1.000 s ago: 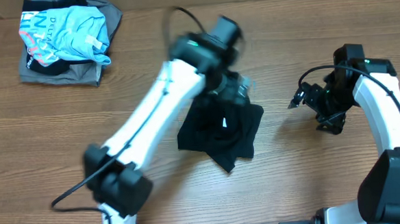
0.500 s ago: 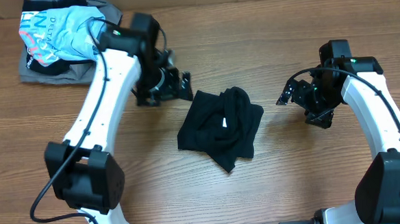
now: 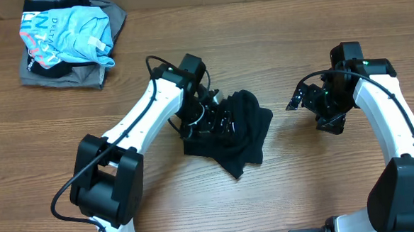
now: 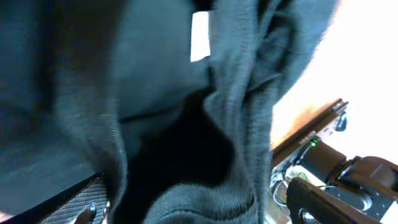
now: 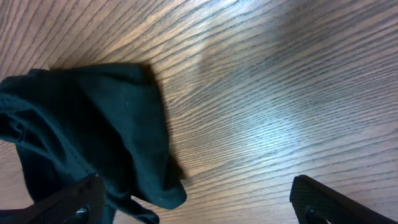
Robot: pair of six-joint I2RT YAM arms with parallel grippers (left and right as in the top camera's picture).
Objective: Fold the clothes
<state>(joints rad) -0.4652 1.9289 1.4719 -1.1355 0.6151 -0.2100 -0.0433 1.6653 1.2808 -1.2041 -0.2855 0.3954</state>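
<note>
Swinging back in from the left, the left fingers (image 4: 68, 202) are settling, spread wide and not yet clenched, over the crumpled black T-shirt (image 3: 247, 139) lying mid-bench (image 3: 303, 189), likely to pinch a fold, while the right fingers (image 5: 62, 202) are hovering released near its right edge.

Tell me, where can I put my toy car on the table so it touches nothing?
Bare wood lies along the far edge of the table, between the pile of clothes and the right arm, and in front of the black T-shirt. It is crowded in the middle, where the left claw meets the shirt.
</note>
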